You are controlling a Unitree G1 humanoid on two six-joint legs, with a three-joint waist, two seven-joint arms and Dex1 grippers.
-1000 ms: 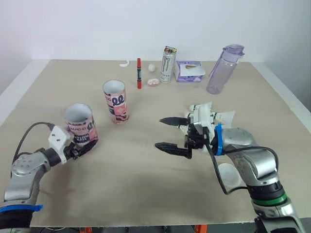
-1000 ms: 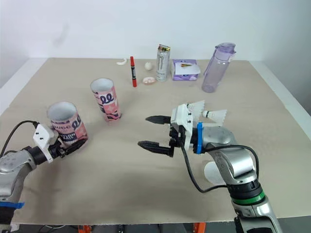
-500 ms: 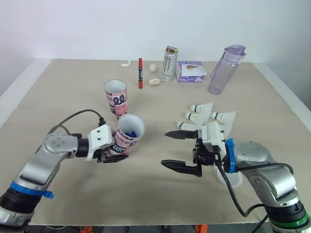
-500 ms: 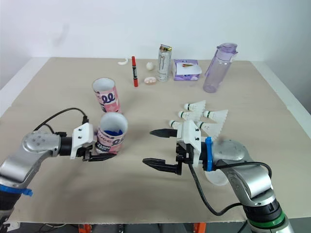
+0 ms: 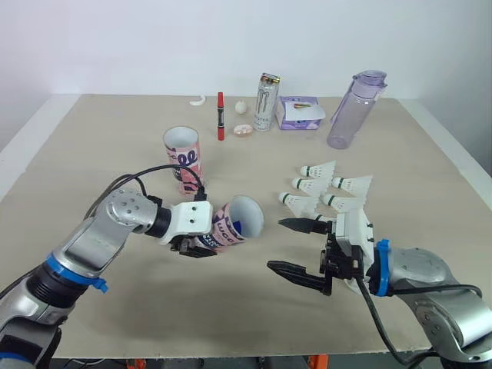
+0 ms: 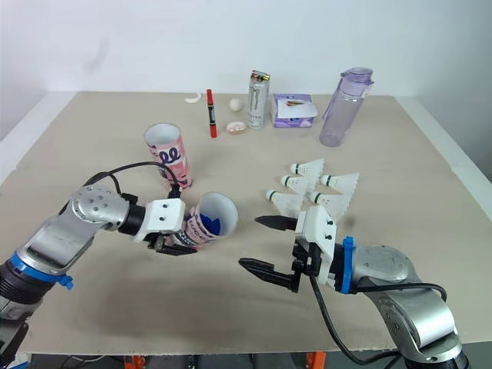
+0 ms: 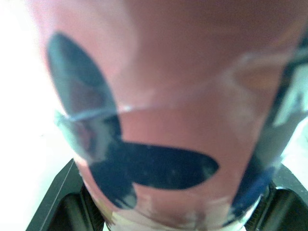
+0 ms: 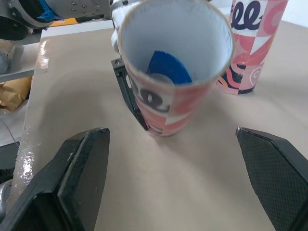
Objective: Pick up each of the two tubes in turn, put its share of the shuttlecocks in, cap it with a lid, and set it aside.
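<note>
The left gripper (image 5: 194, 247) is closed around a tube (image 5: 234, 222), tipped with its mouth toward the right gripper (image 5: 277, 244). The right fingers (image 5: 300, 224) are wide apart, holding nothing. Shuttlecocks (image 5: 327, 187) lie just behind them.

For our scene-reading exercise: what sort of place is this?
Probably a robot test bench: a plain table by a bare white wall, the left hand holding a tube, and shuttlecocks, a can and a bottle set out as props.
</note>
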